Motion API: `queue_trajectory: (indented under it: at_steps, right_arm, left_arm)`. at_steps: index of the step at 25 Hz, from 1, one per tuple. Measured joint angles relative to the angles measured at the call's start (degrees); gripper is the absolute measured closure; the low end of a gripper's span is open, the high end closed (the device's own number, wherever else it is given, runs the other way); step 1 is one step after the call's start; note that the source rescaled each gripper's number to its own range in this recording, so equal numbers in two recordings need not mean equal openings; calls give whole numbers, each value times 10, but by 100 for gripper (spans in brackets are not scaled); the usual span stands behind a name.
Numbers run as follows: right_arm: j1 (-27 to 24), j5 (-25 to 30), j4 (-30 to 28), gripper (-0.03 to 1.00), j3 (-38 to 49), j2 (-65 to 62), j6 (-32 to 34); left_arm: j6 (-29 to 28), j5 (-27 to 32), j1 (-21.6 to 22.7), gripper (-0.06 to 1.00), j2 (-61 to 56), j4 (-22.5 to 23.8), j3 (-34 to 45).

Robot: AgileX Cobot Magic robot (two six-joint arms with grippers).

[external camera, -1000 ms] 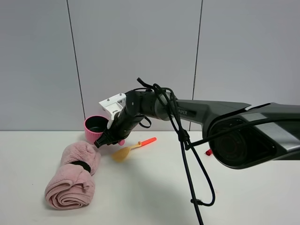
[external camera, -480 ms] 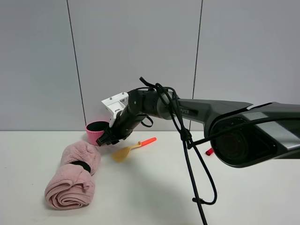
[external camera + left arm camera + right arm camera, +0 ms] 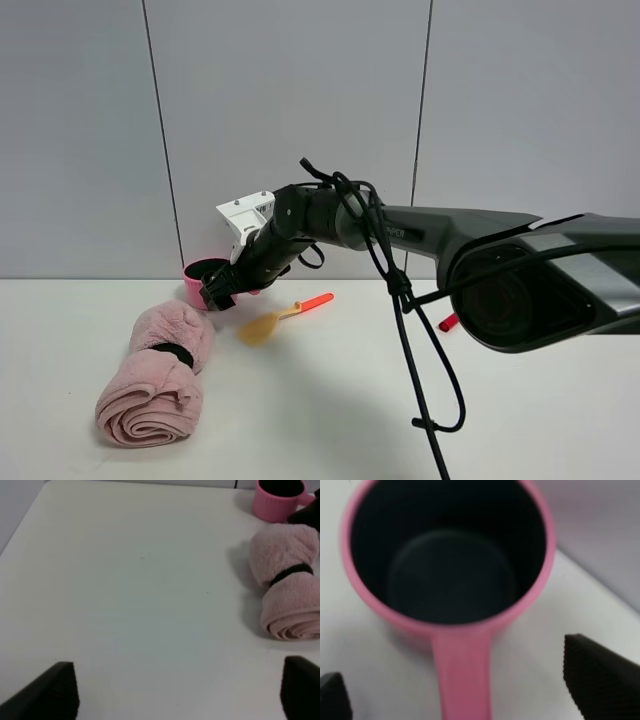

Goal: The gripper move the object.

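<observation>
The pink saucepan (image 3: 200,274) with a dark inside stands at the back left of the table, behind the towel. My right gripper (image 3: 218,292), a black claw on the long black arm, has reached across to it. In the right wrist view the saucepan (image 3: 450,570) fills the frame, and its handle (image 3: 462,675) lies between the two spread fingertips (image 3: 597,675) without touching them. The right gripper (image 3: 465,692) is open. My left gripper (image 3: 175,690) is open and empty over bare table. The saucepan (image 3: 277,502) also shows in the left wrist view.
A rolled pink towel (image 3: 160,375) with a black band lies in front of the saucepan. A yellow spatula with an orange handle (image 3: 275,318) lies right of the gripper. A small red object (image 3: 446,323) lies behind the arm. A grey wall closes the back.
My right gripper has shifted a little left and up, opening and letting go of the saucepan's handle. The saucepan has come down a little onto the table; the towel and spatula stay where they were.
</observation>
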Motion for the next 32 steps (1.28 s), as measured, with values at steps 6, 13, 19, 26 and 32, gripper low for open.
queue_trajectory:
  at_steps: [6, 13, 19, 26, 32]
  right_arm:
    - [0, 89, 0, 5, 0, -98, 0]
    - [14, 234, -25, 5, 0, -245, 10]
    - [33, 330, -90, 5, 0, -365, 57]
    - [49, 352, -206, 5, -1, -478, 132]
    - [54, 351, -263, 5, 69, -539, 160]
  left_arm:
    - [0, 0, 0, -6, 0, 0, 0]
    - [0, 0, 0, -6, 0, 0, 0]
    - [0, 0, 0, -6, 0, 0, 0]
    - [0, 0, 0, -6, 0, 0, 0]
    - [0, 0, 0, -6, 0, 0, 0]
